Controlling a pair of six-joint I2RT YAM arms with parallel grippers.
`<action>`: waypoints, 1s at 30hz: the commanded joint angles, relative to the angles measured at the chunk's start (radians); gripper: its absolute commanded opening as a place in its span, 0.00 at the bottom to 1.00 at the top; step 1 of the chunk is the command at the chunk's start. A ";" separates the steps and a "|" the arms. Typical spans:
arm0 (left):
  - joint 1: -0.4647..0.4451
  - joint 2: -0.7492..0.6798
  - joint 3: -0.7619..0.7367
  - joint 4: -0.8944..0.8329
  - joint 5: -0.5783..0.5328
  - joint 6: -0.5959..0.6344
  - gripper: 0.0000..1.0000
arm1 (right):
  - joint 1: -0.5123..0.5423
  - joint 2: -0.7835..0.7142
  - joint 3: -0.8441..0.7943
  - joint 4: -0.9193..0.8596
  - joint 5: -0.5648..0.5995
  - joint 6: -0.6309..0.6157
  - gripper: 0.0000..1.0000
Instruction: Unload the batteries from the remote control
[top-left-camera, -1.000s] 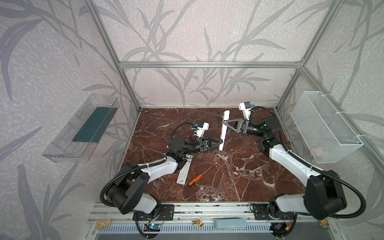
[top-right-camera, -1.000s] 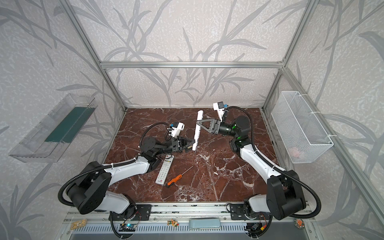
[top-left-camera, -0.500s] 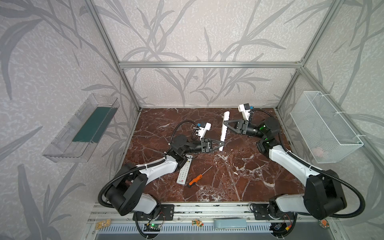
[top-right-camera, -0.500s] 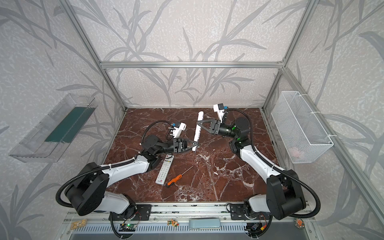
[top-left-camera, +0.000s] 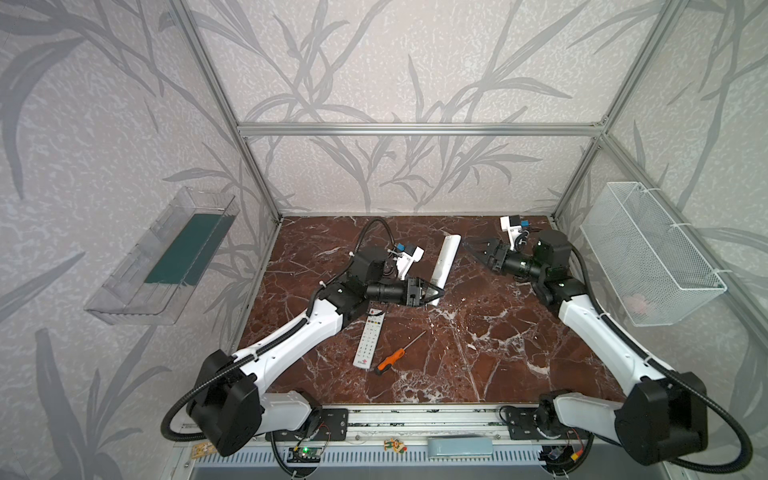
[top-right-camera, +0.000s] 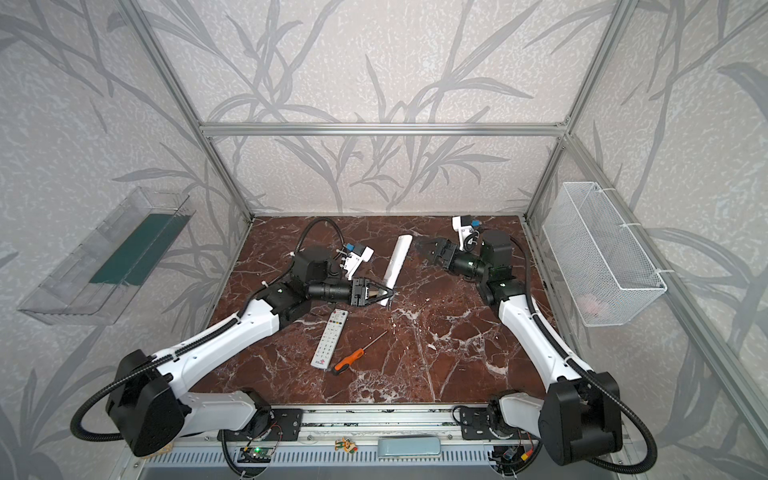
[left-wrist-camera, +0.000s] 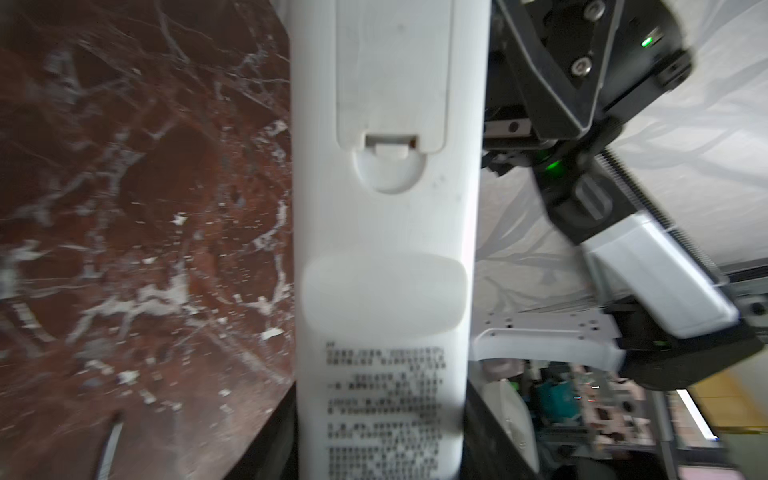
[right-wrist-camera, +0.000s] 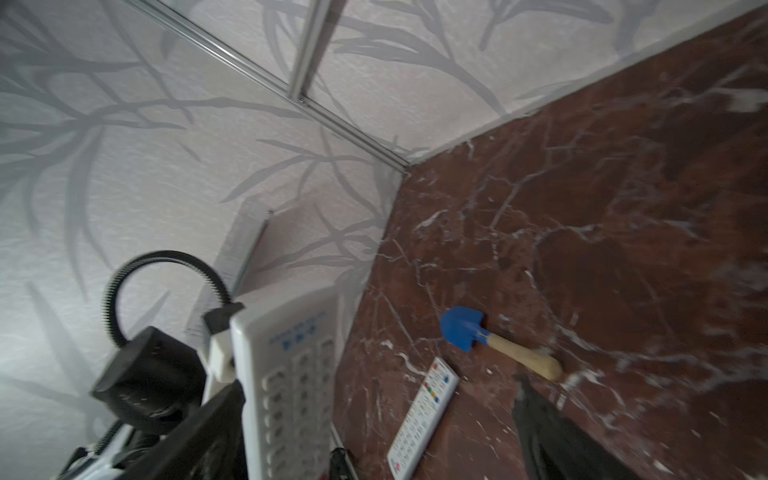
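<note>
Here the left fingers (top-left-camera: 430, 287) clamp the raised remote (top-left-camera: 444, 259) at its near end; the right fingers (top-left-camera: 478, 245) are spread, just beside it.

The left arm (top-left-camera: 291, 336) and the right arm (top-left-camera: 602, 334) had white shells and black joints. Black ribbed cables (right-wrist-camera: 164, 255) looped along them. The right one showed silver screws (left-wrist-camera: 582, 66) and a green light (left-wrist-camera: 646, 41).

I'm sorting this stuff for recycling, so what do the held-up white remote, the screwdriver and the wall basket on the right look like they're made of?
The held remote: likely matte white moulded plastic; a clip-on cover seam shows. The screwdriver: orange handle, probably plastic; thin grey shaft, likely metal. The basket: white see-through mesh, probably coated wire.
</note>
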 joint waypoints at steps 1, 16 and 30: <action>-0.004 0.041 0.074 -0.532 -0.209 0.405 0.28 | 0.002 -0.057 0.077 -0.475 0.178 -0.276 0.99; -0.150 0.324 0.353 -0.849 -0.554 0.777 0.24 | 0.007 0.026 0.004 -0.634 -0.035 -0.375 0.99; -0.201 0.194 0.264 -0.714 -0.477 0.797 0.23 | 0.143 0.187 -0.062 -0.310 -0.218 -0.210 0.92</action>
